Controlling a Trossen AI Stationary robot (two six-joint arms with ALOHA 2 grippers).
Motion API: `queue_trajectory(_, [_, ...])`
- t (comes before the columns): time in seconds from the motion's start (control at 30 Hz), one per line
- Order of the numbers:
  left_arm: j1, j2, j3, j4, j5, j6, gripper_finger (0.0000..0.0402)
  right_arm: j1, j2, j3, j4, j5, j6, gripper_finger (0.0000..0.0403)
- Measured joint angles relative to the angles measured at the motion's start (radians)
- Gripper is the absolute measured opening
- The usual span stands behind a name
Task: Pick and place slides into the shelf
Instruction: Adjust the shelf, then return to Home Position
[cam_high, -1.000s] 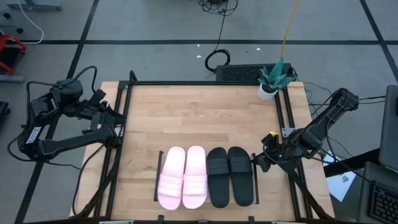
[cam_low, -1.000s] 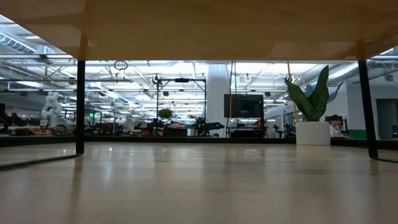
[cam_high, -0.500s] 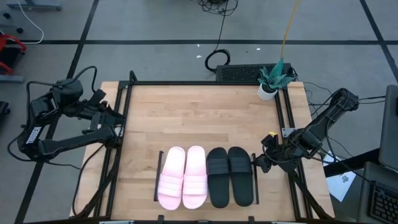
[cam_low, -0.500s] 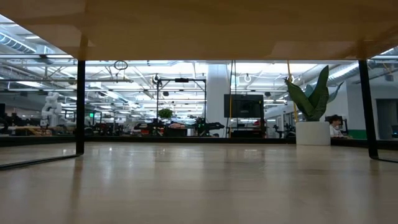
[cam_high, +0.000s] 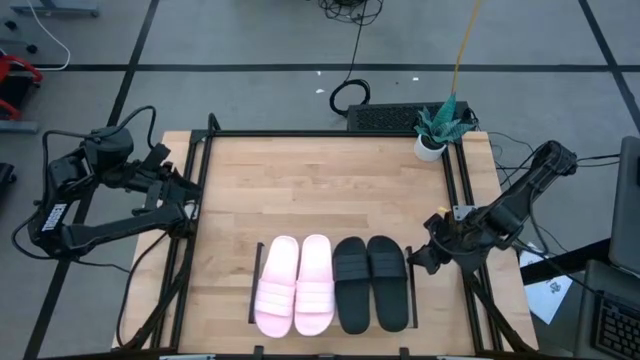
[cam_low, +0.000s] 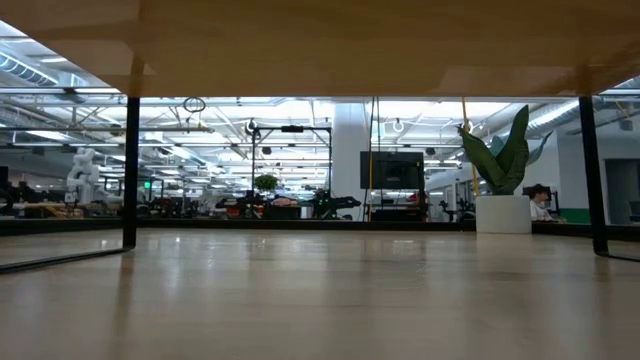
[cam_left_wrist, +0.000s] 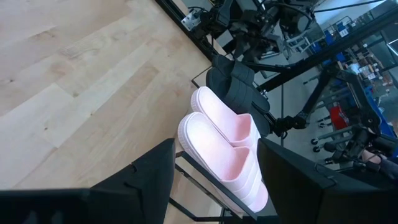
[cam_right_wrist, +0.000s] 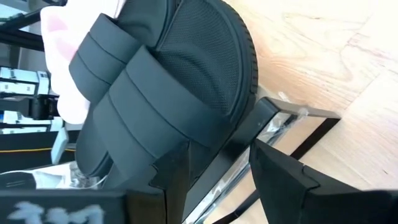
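Observation:
The pale pink pair of slides (cam_high: 293, 285) and the black pair (cam_high: 370, 283) lie side by side, soles down, on the shelf (cam_high: 254, 285) at the table's near edge. Its board is mostly covered, and its black end rails show. My right gripper (cam_high: 418, 260) is open, just right of the black pair by the shelf's right rail (cam_right_wrist: 273, 118), its fingers (cam_right_wrist: 171, 174) apart and touching nothing. The black slide (cam_right_wrist: 168, 68) fills its wrist view. My left gripper (cam_high: 185, 195) waits open at the table's left edge, looking toward the pink slides (cam_left_wrist: 224, 143).
A potted plant (cam_high: 437, 130) stands at the table's far right corner and also shows in the low view (cam_low: 505, 175). A keyboard (cam_high: 385, 118) lies beyond the far edge. Black frame bars run along the table's sides. Bare wood (cam_high: 320, 190) spreads between the shelf and the far edge.
My right gripper has barely moved beside the black slides. The slides and the left arm have stayed where they were.

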Motion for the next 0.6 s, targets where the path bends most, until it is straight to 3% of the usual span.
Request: queue_trajectory(0.6, [0.0,0.0,0.0,0.0,-0.002,0.018,0.0228,0.002,-0.097,0.0,-0.051,-0.047,0.027,0.0157])
